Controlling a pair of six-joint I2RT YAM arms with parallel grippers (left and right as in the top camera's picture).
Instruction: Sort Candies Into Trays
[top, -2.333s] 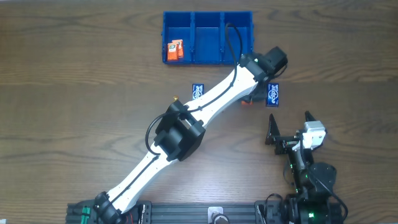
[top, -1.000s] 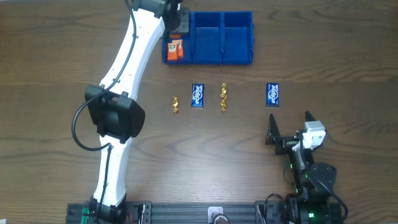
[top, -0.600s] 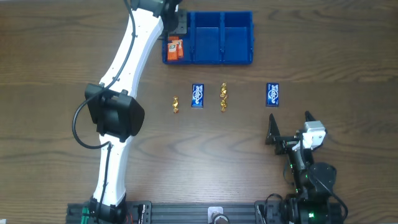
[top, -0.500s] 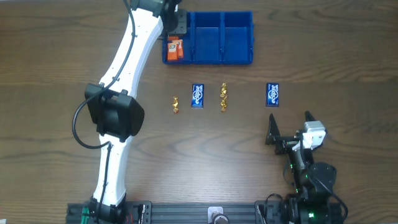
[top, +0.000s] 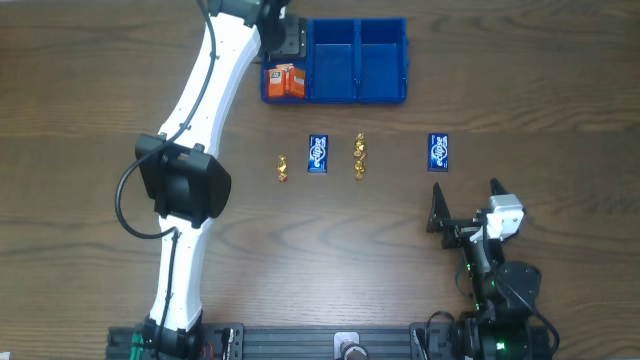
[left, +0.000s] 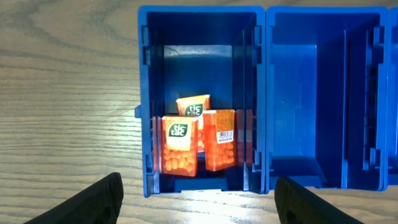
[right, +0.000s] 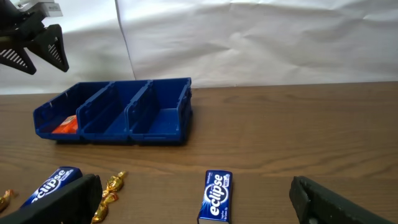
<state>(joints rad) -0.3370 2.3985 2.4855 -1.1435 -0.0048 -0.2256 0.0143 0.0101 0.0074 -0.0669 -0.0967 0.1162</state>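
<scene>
The drop-off step is just ending. The left gripper (left: 197, 184) hangs over the left compartment of the blue tray (left: 261, 93) with its fingers spread wide and nothing between them. Three orange boxes (left: 199, 140) sit in that compartment; the middle and right compartments are bare. The right gripper (top: 466, 200) hovers well above the counter near its base, also spread and holding nothing.

Still out on the counter (top: 100, 100) are two blue gum packs (top: 318, 153) (top: 438, 151) and two small clusters of gold candies (top: 283, 167) (top: 360, 157), all in a row below the tray. The next move is probably a fresh pick: lift clear of the tray wall, come down over one piece, and close on it alone. The gum pack beside the gold candies needs care so that the neighbours are not dragged along.

About two seconds ago the left arm stretched across to the right side of the counter, near the right gum pack. It has since swung up to the tray. Half a second ago the orange patch in the compartment was narrower; now it is wider. The right arm has not moved.
</scene>
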